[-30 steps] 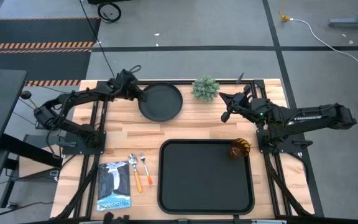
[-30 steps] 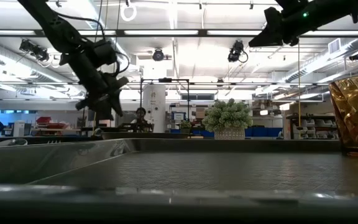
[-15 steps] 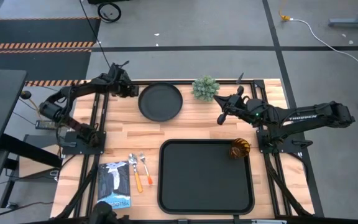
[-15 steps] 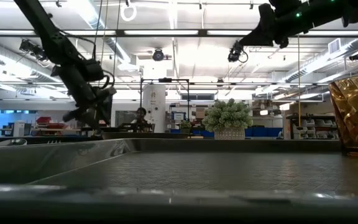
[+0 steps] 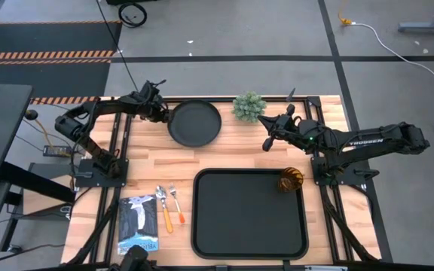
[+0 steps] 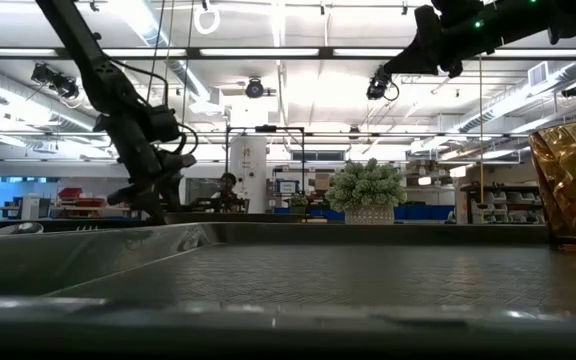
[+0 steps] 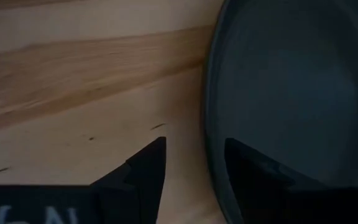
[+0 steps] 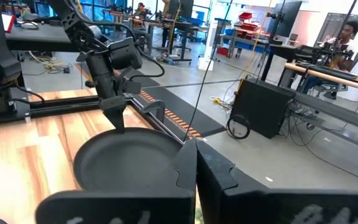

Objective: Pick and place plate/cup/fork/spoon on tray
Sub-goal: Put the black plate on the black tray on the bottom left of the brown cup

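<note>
**Left gripper astride the plate's rim; cup alone on the tray**

Readable writing was scarce. White letters reading "TROSSEN" ran along the right arm (image 5: 368,141), and the blue-and-white packet (image 5: 139,224) at the table's near left corner carried a line of print along its lower edge that looked like "YELLOWSTONE", seen upside down.

The left gripper (image 5: 162,114) sat at the left edge of the plate (image 5: 194,123), low over the wood. In the left wrist view its fingers (image 7: 146,167) were spread, one over bare table (image 7: 73,106) and the other over the plate's (image 7: 291,81) rim, with the rim running between them. Whether they touched it could not be told. The right gripper (image 5: 269,141) hung in the air to the right of the plate, its fingers (image 8: 185,167) pressed together and holding nothing.

One plate lay at the back of the table, just left of the single green plant (image 5: 249,106). One tray (image 5: 250,214) occupied the near centre, and one cup (image 5: 290,180) stood upright inside its far right corner. One fork (image 5: 163,208) and one spoon (image 5: 175,202) lay side by side on the wood between the packet and the tray, orange handles toward the near edge.

A person (image 8: 347,34) sat at a desk in the room beyond.
</note>
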You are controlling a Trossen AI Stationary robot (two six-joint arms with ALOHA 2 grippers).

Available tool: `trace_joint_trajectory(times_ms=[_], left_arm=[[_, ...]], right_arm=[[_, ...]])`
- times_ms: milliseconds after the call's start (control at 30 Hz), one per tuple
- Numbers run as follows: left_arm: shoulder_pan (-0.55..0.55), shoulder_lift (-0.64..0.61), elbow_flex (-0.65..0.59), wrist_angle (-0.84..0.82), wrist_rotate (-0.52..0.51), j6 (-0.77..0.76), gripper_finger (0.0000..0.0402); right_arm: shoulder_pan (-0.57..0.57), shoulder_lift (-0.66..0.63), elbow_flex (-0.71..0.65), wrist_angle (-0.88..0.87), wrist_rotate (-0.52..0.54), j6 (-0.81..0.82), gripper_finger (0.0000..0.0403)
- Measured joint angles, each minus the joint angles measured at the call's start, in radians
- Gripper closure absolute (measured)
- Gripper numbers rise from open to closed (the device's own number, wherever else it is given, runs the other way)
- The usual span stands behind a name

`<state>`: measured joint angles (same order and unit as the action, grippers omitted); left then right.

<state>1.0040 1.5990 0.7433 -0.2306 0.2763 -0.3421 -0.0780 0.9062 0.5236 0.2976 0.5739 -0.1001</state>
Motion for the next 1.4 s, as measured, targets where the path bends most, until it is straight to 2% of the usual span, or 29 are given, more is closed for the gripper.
trace_joint_trajectory(times_ms=[333, 733, 1100, 1400], left_arm=[[-0.032, 0.000, 0.000, 0.004, -0.058, 0.024, 0.0289], [-0.033, 0.000, 0.000, -0.012, -0.057, 0.054, 0.0347], [-0.036, -0.003, -0.001, -0.028, -0.064, 0.067, 0.0386], [-0.042, -0.005, 0.048, -0.061, -0.041, 0.077, 0.0389]], right_arm=[[0.000, 0.000, 0.000, 0.001, 0.000, 0.003, 0.0397], [0.000, 0.000, 0.000, -0.007, 0.000, 0.022, 0.0396], [0.000, 0.000, 0.000, -0.007, 0.000, 0.023, 0.0396], [0.000, 0.000, 0.000, -0.007, 0.000, 0.022, 0.0396]])
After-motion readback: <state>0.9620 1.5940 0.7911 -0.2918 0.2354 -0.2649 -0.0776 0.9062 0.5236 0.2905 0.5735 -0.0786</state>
